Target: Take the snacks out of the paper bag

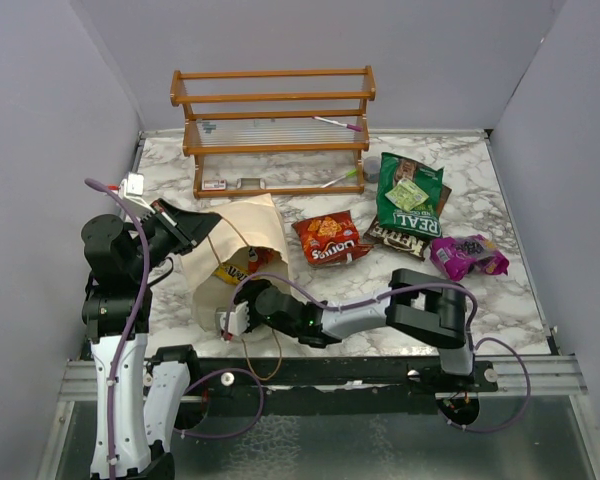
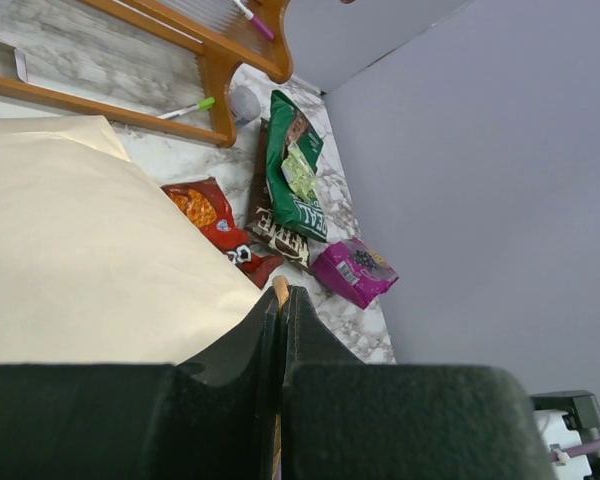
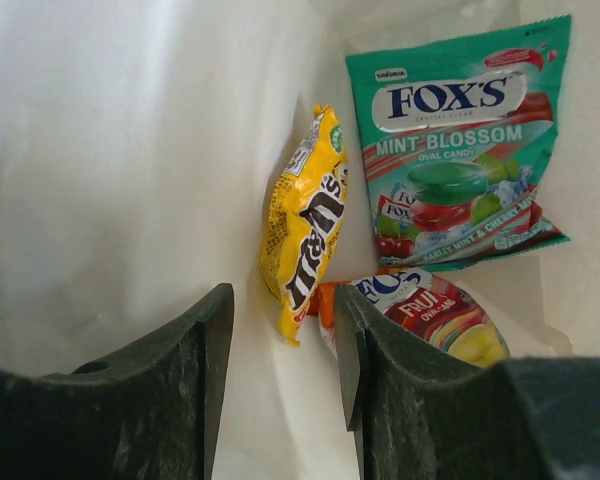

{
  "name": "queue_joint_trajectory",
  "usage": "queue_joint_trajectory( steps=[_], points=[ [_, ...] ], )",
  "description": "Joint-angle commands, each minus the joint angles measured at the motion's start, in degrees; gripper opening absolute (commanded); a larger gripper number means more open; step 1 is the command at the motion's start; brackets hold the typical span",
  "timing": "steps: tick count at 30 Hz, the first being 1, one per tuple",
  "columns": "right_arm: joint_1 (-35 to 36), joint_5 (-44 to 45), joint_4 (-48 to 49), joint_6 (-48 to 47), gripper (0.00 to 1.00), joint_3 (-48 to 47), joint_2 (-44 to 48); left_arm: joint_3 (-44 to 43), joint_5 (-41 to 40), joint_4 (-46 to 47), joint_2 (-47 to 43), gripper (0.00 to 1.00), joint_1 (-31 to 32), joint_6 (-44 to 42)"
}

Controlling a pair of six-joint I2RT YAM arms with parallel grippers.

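Note:
The paper bag lies on its side at the table's left, mouth toward the near edge. My left gripper is shut on its tan cord handle, beside the bag's cream wall. My right gripper reaches into the mouth. Inside lie a yellow packet, a teal mint packet and an orange-red fruit packet. The right gripper is open; the yellow packet's lower end sits between its fingertips, with a gap on each side. Outside lie an orange-red packet, a green one and a purple one.
A wooden rack with small items stands at the back, just behind the bag. A brown packet lies under the green one. Grey walls close in the marble table on three sides.

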State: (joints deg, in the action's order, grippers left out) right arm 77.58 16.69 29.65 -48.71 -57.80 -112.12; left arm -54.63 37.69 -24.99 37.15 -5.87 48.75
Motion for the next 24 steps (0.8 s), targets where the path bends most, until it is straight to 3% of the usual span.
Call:
queue_joint_trajectory(
  steps=[1, 7, 12, 17, 24],
  points=[
    [-1.2, -1.8, 0.8, 0.1, 0.45, -3.2, -3.5, -2.1, 1.2, 0.9, -0.3, 0.00, 0.2, 0.3],
    [-3.2, -1.9, 0.5, 1.8, 0.42, -7.0, -8.1, -2.1, 1.2, 1.0, -0.5, 0.00, 0.2, 0.6],
    [-3.4, -2.4, -2.6, 2.1, 0.24, -9.7, -10.1, -2.3, 1.1, 0.4, -0.6, 0.00, 0.4, 0.4],
    [-3.4, -7.6, -7.7, 5.4, 0.03, -9.2, -6.4, -2.8, 0.6, -0.2, -0.7, 0.00, 0.4, -0.1],
    [-2.3, -10.0, -13.2, 10.1, 0.01, -7.0, 0.7, -1.8, 0.5, 0.4, -0.8, 0.00, 0.4, 0.1]
  ],
)
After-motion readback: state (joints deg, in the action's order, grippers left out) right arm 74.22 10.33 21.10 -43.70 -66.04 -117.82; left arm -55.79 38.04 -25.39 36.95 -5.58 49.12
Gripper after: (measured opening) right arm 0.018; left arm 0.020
